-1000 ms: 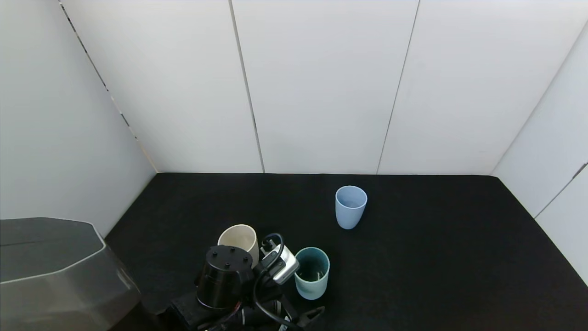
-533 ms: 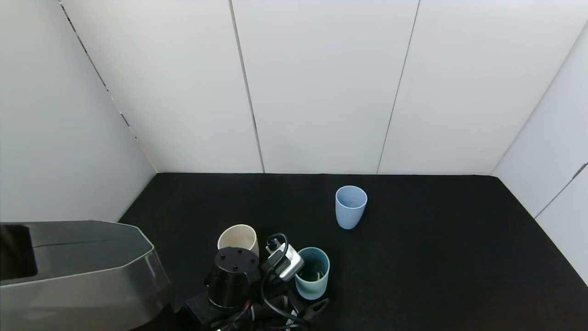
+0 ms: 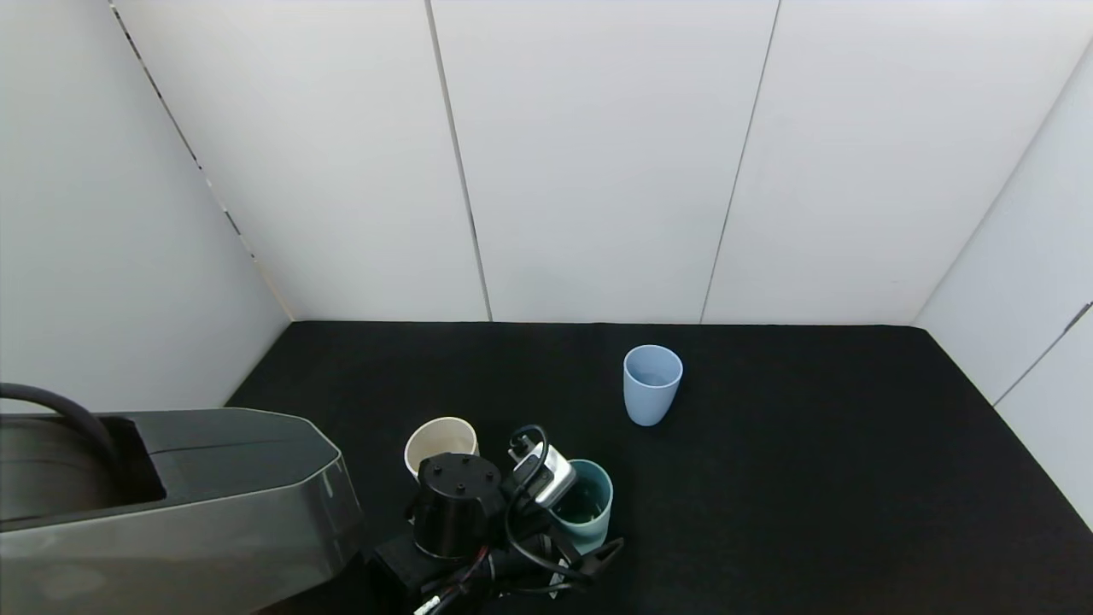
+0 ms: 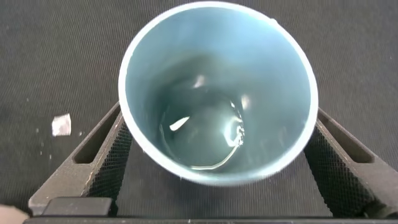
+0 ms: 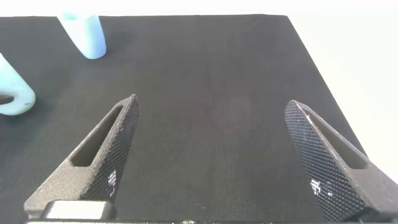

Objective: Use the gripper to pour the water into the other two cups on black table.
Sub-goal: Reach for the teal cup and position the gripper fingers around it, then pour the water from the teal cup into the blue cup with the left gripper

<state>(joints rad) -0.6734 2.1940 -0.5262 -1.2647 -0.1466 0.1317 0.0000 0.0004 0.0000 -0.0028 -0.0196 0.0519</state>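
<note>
Three cups stand on the black table (image 3: 811, 478): the left end effector (image 4: 217, 155), fingers spread either side of the near teal cup (image 3: 585, 504) holding water (image 4: 202, 134), must next close, lift, and pour toward the cream cup (image 3: 437, 440) and far blue cup (image 3: 651, 384).

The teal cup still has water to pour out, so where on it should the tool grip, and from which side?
Grip the teal cup across its outer wall below the rim, coming from the robot's near side. It stands upright, round and handleless, with water inside. The left tool already straddles it, one finger on each flank, seemingly not yet clamped.
</note>
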